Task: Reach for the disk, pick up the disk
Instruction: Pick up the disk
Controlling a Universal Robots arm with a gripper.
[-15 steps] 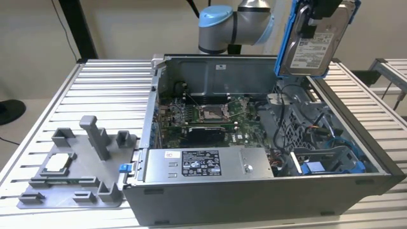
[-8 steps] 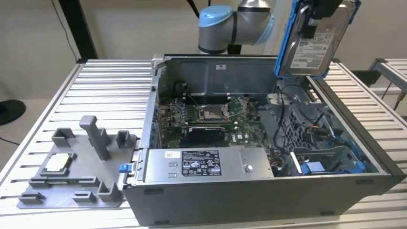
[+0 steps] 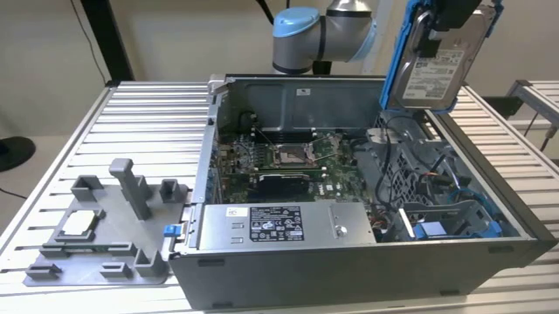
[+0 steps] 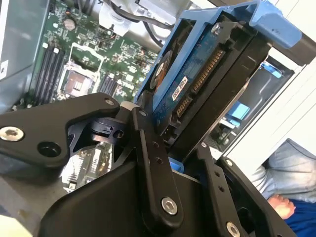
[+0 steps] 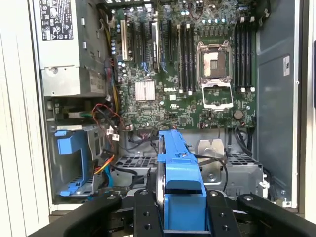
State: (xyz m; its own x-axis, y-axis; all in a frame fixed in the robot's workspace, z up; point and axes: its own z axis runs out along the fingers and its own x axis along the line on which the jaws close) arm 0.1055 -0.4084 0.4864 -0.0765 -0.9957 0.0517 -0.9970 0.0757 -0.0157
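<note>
The disk point(image 3: 434, 62), a silver-grey drive with a white label in a blue bracket, hangs upright above the back right corner of the open computer case point(image 3: 349, 261). My gripper point(image 3: 447, 26) is shut on its top edge. In the second wrist view the disk point(image 4: 197, 84) shows its circuit-board side, and black fingers point(image 4: 148, 163) clamp it from both sides. In the first wrist view the blue bracket point(image 5: 178, 170) stands edge-on between the fingers point(image 5: 144, 212), over the cable and drive-bay area.
A grey power supply box point(image 3: 279, 226) sits at the case's front. Blue drive bays point(image 3: 454, 226) are at the exterior view's right. A grey plastic fixture point(image 3: 105, 229) lies on the slatted table point(image 3: 148, 118). A person's hand point(image 4: 281, 203) is at the table's side.
</note>
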